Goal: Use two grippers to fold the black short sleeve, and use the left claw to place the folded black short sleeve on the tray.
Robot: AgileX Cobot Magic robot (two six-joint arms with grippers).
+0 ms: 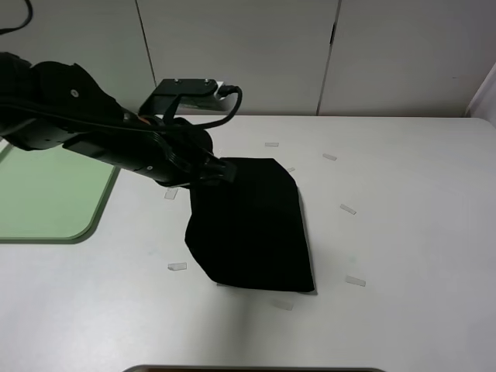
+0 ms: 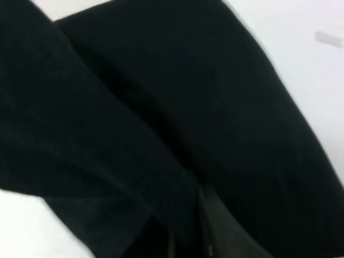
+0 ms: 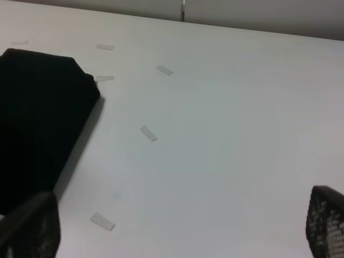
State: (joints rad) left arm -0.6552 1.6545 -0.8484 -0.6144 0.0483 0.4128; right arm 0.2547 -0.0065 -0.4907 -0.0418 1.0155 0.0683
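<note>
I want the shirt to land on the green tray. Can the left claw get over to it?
Probably yes. The left claw, shut on the black shirt, hangs on the same side of the table as the tray, and nothing seen stands between them.

A robotics lab bench, it seems: a white tabletop (image 1: 403,232) marked out with small pale tape strips (image 1: 348,209), plain grey-white panels (image 1: 248,54) along the far side.

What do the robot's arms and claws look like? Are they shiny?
Not shiny. The left arm is chunky and dull black, built from rounded jointed pieces, with a tiny pale screw. A black cable loops over it. The right gripper has black fingertips with a dotted, bumpy surface.
</note>
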